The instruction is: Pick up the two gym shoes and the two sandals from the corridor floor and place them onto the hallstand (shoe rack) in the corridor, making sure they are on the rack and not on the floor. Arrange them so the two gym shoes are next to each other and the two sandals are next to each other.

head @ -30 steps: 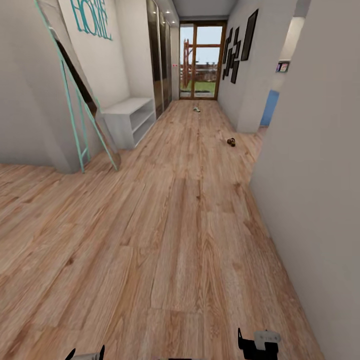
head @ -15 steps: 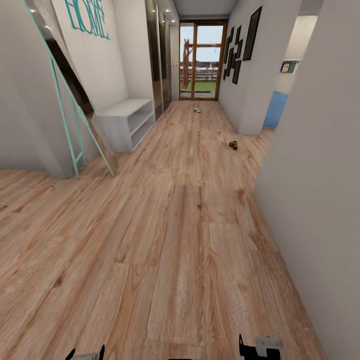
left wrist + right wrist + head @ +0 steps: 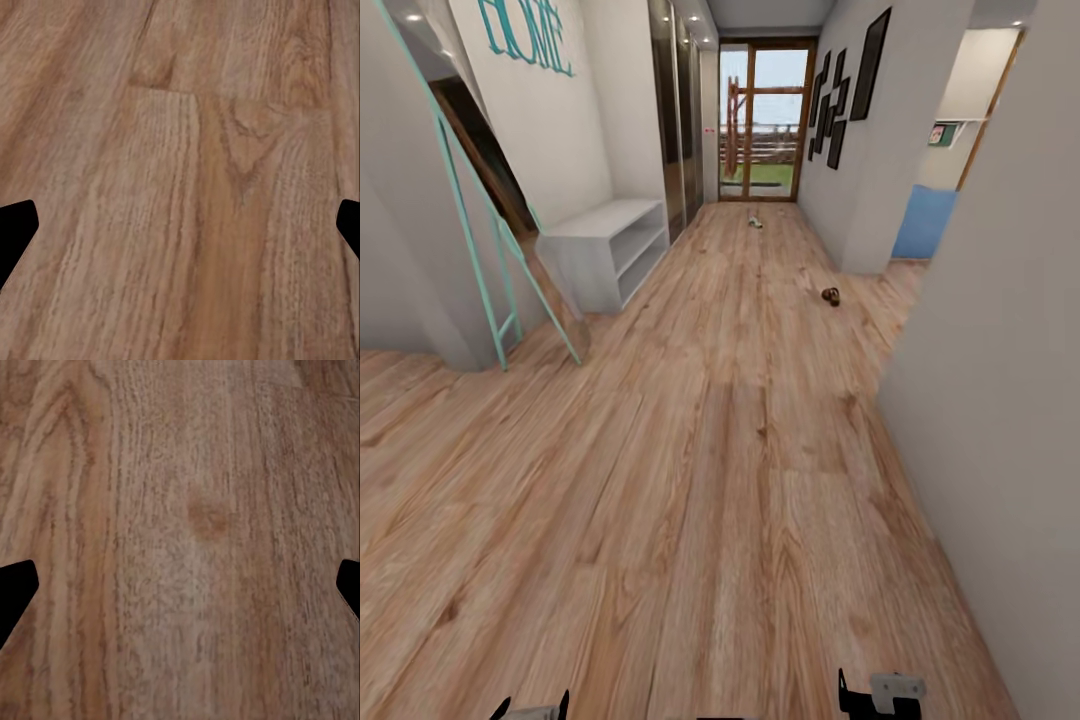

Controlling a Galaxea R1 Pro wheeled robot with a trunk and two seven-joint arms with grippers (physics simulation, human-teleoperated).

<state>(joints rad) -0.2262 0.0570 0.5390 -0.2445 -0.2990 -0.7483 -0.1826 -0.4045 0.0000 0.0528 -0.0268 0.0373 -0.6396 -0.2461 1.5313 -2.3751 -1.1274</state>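
Left gripper (image 3: 180,225) and right gripper (image 3: 180,585) spread wide over wood floor (image 3: 720,480), shoe rack (image 3: 605,245) seen ahead left, sandals (image 3: 830,295) far ahead.

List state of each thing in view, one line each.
hallstand: against the left wall, bench top and shelves bare.
sandals: dark shape on the floor by the right wall, too small to tell apart.
gym shoe: pale, on the floor near the glass door.
glass door: closed.
left gripper: open, holding nothing, over the floor.
right gripper: open, holding nothing, over the floor.
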